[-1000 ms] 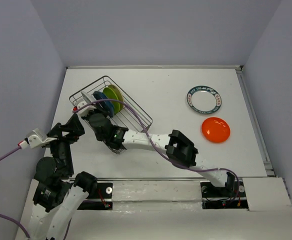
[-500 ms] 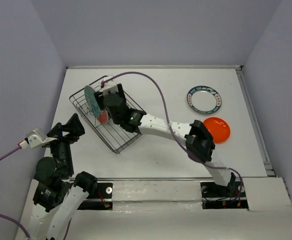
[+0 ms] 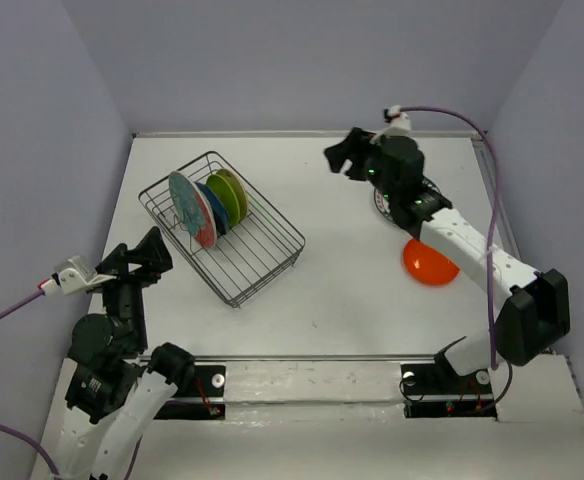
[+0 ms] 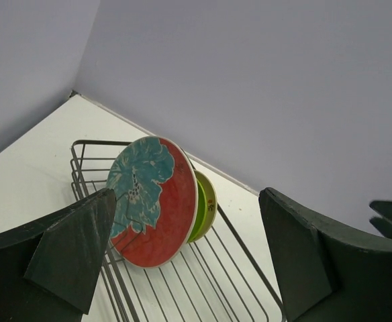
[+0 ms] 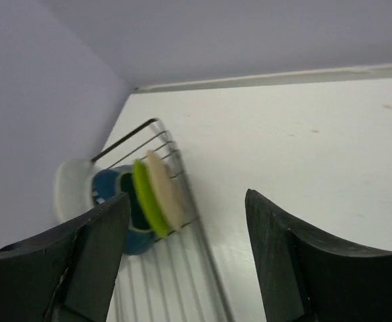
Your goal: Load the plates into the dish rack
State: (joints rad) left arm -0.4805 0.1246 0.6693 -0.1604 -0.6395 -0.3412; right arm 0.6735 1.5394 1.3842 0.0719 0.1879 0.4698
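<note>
Meanwhile, four plates stand on edge in the dish rack; the orange plate lies flat well right of it. The right gripper and left gripper both gape empty. Likely stiff, slick and breakable, the orange plate wants a rim pinch.

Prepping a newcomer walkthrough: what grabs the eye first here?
The red floral plate stands on edge, nearest of a row in the dish rack, left of centre. Then the orange plate lying flat at right, with the right tool open and empty beyond it.
</note>
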